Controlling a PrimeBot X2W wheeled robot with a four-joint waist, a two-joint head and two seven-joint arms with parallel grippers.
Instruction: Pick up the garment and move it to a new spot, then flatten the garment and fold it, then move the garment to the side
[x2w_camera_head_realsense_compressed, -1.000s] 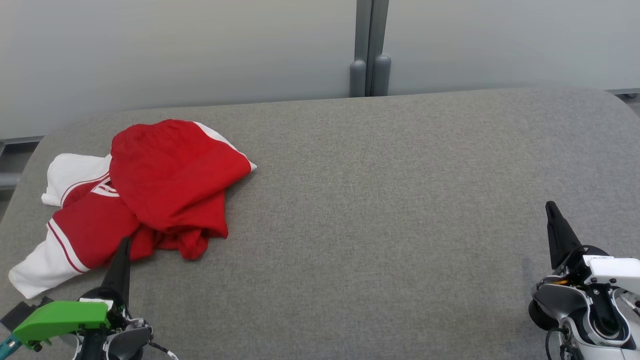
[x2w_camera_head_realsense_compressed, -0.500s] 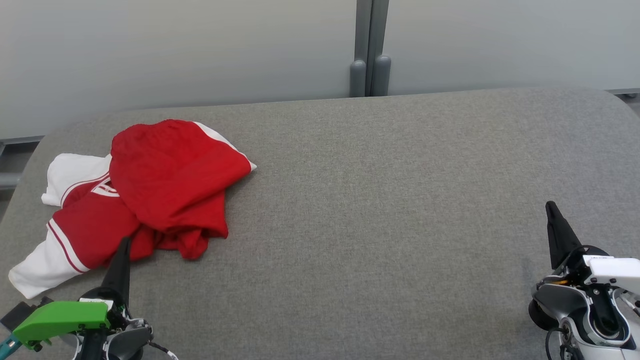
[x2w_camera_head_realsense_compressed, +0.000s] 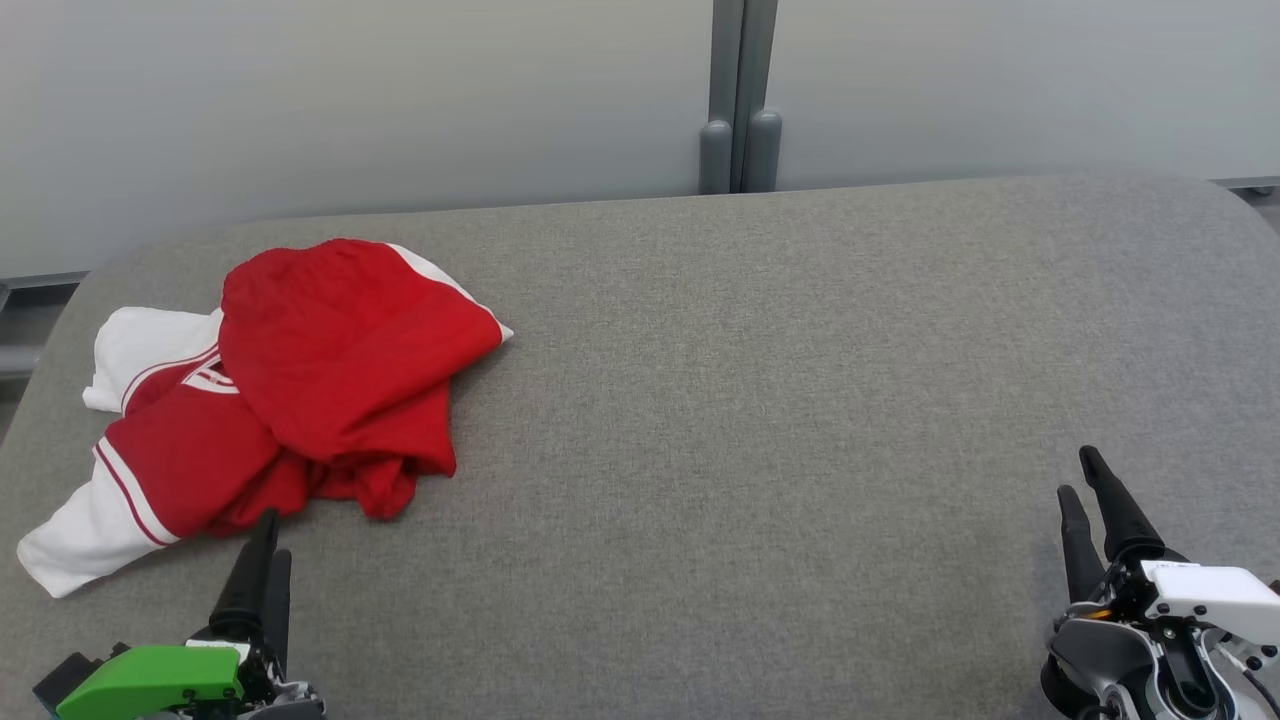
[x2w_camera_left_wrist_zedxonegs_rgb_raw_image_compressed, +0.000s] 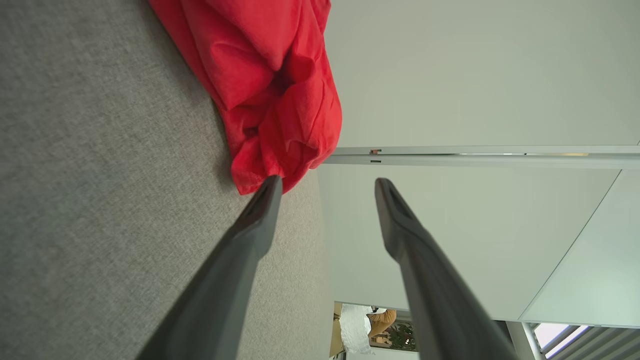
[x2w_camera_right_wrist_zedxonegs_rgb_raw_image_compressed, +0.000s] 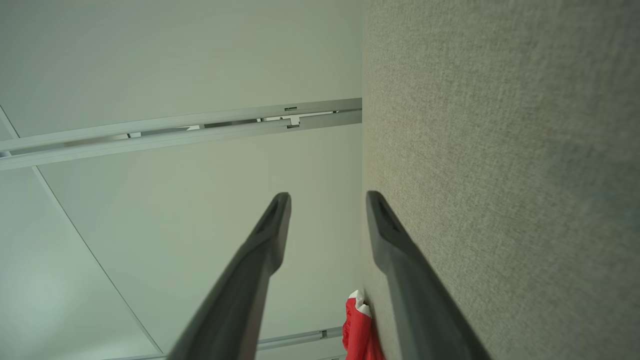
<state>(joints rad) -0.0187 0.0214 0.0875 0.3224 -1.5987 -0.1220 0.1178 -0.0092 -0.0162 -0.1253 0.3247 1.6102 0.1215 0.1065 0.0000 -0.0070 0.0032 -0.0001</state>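
A grey fabric-covered table (x2w_camera_head_realsense_compressed: 760, 400) with rounded far corners stretches ahead of the left pincer (x2w_camera_head_realsense_compressed: 272, 538) and the right pincer (x2w_camera_head_realsense_compressed: 1076, 472). Beyond its far edge, well ahead of both pincers and roughly midway between them, a grey upright post (x2w_camera_head_realsense_compressed: 740, 90) divides two pale wall panels (x2w_camera_head_realsense_compressed: 350, 100), with two round-topped grey caps (x2w_camera_head_realsense_compressed: 715, 155) at its foot. Far ahead and to the left of the left pincer, a grey rail (x2w_camera_head_realsense_compressed: 40, 282) runs along the base of the wall. In the left wrist view, a small leafy plant (x2w_camera_left_wrist_zedxonegs_rgb_raw_image_compressed: 400, 337) shows in the distance, close beside that pincer.
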